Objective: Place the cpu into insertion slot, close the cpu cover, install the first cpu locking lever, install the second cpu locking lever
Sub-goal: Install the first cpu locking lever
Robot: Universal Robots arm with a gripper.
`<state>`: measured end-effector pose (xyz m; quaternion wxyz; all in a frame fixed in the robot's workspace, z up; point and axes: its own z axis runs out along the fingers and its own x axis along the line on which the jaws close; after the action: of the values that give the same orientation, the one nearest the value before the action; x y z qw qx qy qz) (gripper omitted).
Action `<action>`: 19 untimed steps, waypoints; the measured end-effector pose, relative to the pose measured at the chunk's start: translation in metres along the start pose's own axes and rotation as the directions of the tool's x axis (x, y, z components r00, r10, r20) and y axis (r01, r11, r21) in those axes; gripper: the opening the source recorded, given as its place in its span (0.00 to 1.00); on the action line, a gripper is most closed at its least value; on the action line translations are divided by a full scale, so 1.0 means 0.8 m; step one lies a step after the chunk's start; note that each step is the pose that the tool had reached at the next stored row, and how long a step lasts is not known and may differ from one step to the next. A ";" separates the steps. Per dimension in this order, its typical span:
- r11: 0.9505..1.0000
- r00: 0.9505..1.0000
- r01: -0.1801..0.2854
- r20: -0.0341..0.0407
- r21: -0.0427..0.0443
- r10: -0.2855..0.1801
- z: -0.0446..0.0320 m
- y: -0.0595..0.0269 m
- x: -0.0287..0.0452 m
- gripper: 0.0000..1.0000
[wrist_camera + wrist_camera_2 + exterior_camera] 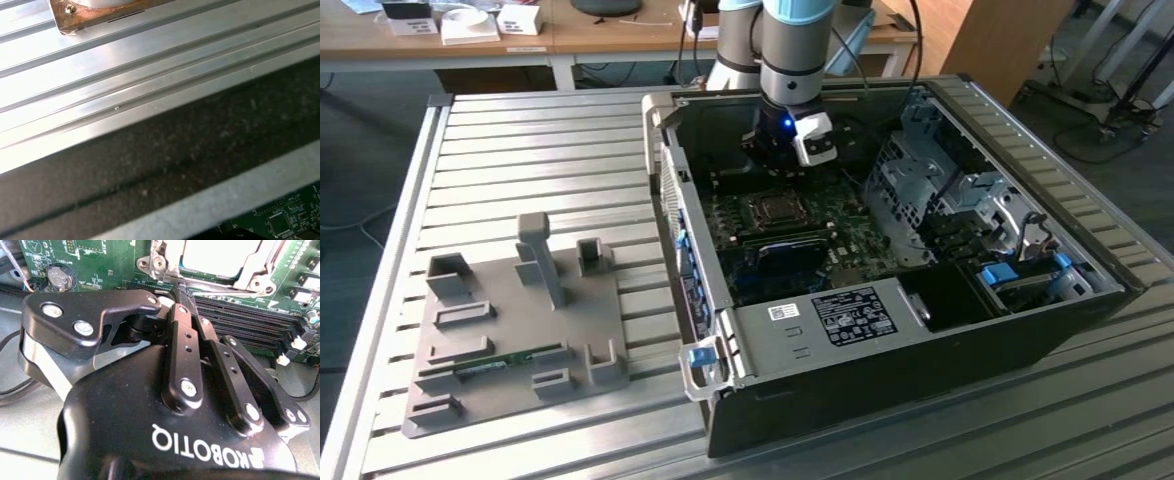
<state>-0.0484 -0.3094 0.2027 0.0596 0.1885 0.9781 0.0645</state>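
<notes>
An open computer case (881, 330) lies on the slatted table with its green board facing up. The cpu (220, 255) shows its pale silver top inside the insertion slot (774, 210). Around it the cpu cover (272, 260), a silver frame, lies flat. A thin metal locking lever (215, 288) runs along the slot's near edge. My gripper (179, 287) is shut, its black fingers (186, 340) meeting at a tip right at that edge by the lever's end. Whether the tip touches the lever is unclear. In the exterior view the gripper (777, 178) hangs low just behind the slot.
Long black memory slots (245, 325) run beside the socket, and a coin battery (60, 277) sits on the board. A metal drive cage (947, 190) fills the case's right side. A grey fixture plate (520, 330) holding a memory stick (494, 365) lies on the table (125, 65).
</notes>
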 end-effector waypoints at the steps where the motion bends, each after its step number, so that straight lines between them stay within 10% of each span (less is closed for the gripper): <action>1: 1.000 1.000 -0.002 0.000 0.000 0.002 0.0000 0.000 0.0001 0.11; 19: 1.000 1.000 -0.027 0.001 -0.004 0.027 0.0009 0.003 0.0012 0.11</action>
<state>-0.0484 -0.3069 0.2022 0.0598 0.2016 0.9753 0.0671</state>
